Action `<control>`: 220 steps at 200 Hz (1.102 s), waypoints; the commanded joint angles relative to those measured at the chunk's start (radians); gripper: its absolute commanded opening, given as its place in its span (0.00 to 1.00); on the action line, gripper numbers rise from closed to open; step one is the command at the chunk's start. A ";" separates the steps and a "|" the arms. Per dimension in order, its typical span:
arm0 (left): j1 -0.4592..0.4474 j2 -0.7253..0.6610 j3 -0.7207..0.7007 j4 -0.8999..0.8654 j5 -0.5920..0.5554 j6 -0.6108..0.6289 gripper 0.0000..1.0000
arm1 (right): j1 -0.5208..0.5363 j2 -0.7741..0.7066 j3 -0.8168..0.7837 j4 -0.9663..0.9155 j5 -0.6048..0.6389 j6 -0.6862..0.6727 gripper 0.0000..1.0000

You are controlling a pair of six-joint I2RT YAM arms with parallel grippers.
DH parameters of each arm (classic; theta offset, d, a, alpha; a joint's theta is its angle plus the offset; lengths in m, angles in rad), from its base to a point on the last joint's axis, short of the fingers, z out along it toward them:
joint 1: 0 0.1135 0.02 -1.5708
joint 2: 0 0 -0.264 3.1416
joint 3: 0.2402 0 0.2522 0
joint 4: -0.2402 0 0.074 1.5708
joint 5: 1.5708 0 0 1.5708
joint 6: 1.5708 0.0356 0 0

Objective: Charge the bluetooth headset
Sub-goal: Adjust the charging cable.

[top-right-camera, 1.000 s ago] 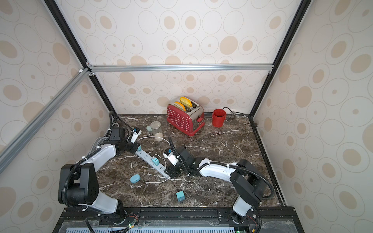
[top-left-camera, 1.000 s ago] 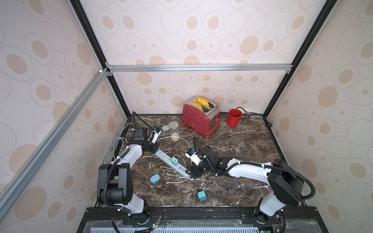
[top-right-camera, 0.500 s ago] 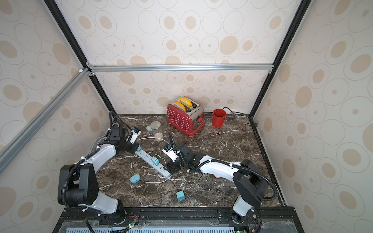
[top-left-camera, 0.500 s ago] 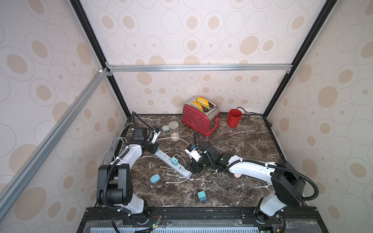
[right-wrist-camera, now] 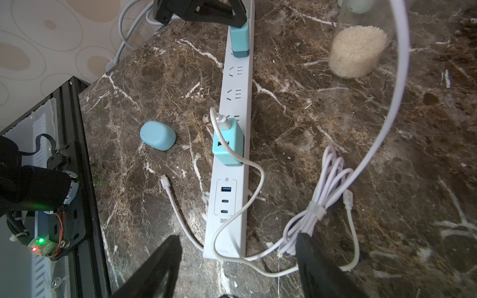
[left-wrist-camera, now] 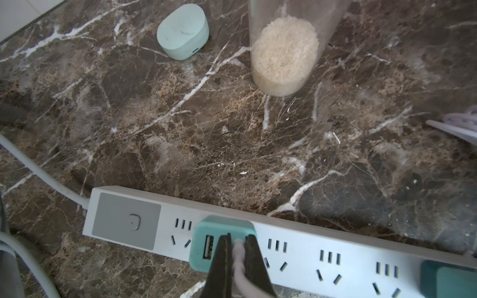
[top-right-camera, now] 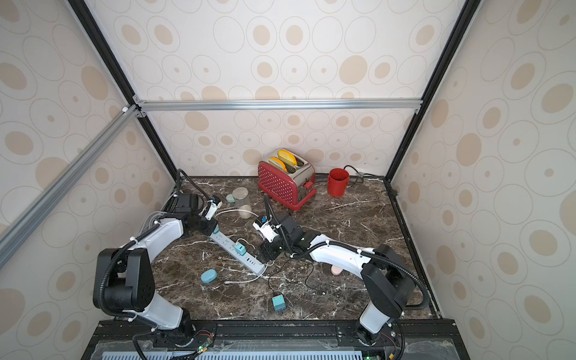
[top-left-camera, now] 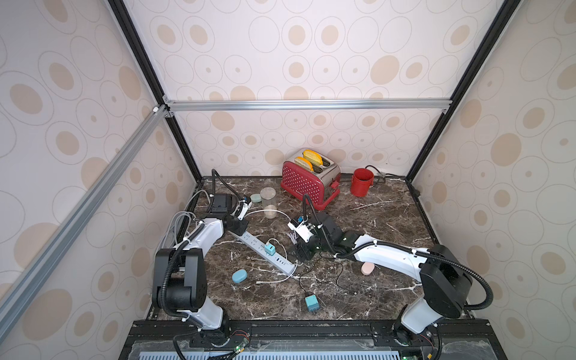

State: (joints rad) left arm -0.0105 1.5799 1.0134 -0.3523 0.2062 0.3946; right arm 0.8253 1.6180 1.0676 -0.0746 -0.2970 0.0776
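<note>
Right gripper (right-wrist-camera: 237, 238) shifted, fingers apart over power strip (right-wrist-camera: 237, 85) end; left gripper (left-wrist-camera: 238, 237) clamps lavender cable (left-wrist-camera: 241, 273).

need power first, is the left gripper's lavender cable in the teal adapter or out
In: the lavender cable sits in the teal adapter, left gripper shut on it.

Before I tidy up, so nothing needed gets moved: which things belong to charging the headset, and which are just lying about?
For the job: power strip, end charger, lavender cable in the left gripper, middle charger, white cable, blue case, mint case, pink case.
Lying about: toaster, red mug, rice jar.
</note>
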 commanded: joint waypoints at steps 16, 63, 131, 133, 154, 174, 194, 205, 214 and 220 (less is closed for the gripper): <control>0.006 0.071 -0.120 -0.225 -0.207 -0.007 0.00 | -0.010 0.013 0.052 -0.025 -0.024 -0.020 0.74; 0.045 0.006 -0.161 -0.197 -0.192 -0.013 0.00 | -0.010 0.033 0.123 -0.089 -0.021 -0.045 0.73; 0.075 0.033 -0.134 -0.235 -0.120 0.015 0.00 | -0.018 0.057 0.202 -0.123 -0.018 -0.076 0.74; 0.075 0.037 -0.132 -0.237 -0.121 0.015 0.00 | -0.017 0.057 0.202 -0.123 -0.018 -0.077 0.73; 0.075 0.096 -0.101 -0.262 -0.121 0.024 0.00 | -0.021 0.053 0.207 -0.126 -0.016 -0.081 0.73; 0.067 0.142 -0.077 -0.274 -0.125 0.028 0.00 | -0.026 0.047 0.201 -0.120 -0.012 -0.080 0.74; 0.046 0.187 -0.061 -0.318 -0.135 0.038 0.00 | -0.034 0.045 0.190 -0.110 -0.011 -0.077 0.73; 0.036 0.205 -0.052 -0.328 -0.141 0.040 0.00 | -0.038 0.045 0.188 -0.108 -0.015 -0.075 0.73; 0.030 0.210 -0.047 -0.333 -0.156 0.034 0.00 | -0.041 0.045 0.189 -0.106 -0.017 -0.075 0.73; 0.025 0.210 -0.039 -0.349 -0.177 0.024 0.00 | -0.041 0.044 0.189 -0.106 -0.017 -0.076 0.73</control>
State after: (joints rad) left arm 0.0128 1.6444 1.0622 -0.4049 0.2440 0.3958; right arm 0.7948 1.6661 1.2526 -0.1780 -0.3130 0.0166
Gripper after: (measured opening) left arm 0.085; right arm 0.735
